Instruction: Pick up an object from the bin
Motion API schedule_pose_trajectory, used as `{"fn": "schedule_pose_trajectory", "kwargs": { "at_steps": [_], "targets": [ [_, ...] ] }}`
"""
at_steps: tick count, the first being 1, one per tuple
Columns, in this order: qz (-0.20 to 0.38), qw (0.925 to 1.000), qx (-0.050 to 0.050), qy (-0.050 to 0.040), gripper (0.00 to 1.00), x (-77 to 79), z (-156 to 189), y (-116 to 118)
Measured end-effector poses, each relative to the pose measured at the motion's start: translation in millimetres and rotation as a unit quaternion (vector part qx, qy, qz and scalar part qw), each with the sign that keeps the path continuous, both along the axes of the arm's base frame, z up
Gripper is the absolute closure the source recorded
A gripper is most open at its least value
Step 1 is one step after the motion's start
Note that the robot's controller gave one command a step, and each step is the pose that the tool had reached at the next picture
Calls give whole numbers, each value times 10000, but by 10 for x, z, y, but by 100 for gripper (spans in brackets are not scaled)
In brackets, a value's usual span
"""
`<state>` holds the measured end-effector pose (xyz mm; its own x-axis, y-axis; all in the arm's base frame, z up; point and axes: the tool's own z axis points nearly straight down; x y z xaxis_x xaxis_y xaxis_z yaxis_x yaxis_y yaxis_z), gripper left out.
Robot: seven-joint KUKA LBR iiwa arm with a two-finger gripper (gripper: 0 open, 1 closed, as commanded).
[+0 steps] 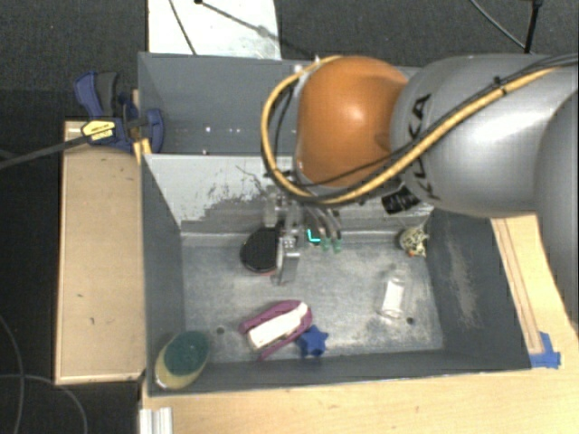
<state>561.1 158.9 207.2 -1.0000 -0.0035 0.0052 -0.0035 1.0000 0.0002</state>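
The gripper [288,262] was found low near the back wall of the bin [181,202] — the state of its fingers could not be told. 1 black rounded object [259,250] was noted just beside it, toward the view's left.

Camera view. Arm enters from the right; orange wrist cover [348,120] sits over the far edge of the grey bin [172,269], yellow cable looped round it. Gripper [286,268] is low over the bin floor, near the far edge, left of centre. Black rounded object [260,250] lies just beside the gripper on its left; contact not discernible.

Other contents:
- small clear bottle [393,297], right part of floor, lying apart
- small pale yellowish item [414,240] against the far edge, right
- maroon-and-white oblong piece [276,325] near the near edge, centre
- blue star-shaped piece [312,342] touching its right end
- round green-and-yellow pad [184,358] in the near-left corner
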Motion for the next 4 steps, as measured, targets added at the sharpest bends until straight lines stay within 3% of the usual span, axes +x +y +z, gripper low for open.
{"fn": "schedule_pose_trajectory", "kwargs": {
  "at_steps": [1,2,3,4],
  "targets": [
    [-427,9990,13,-105,0,337,-1290,-323],
    [-431,9990,23,-74,100,316,-1271,-298],
    [-502,9987,12,-67,100,88,-99,-252],
    [-272,9996,3,-67,100,-379,888,-588]
  ]
}}
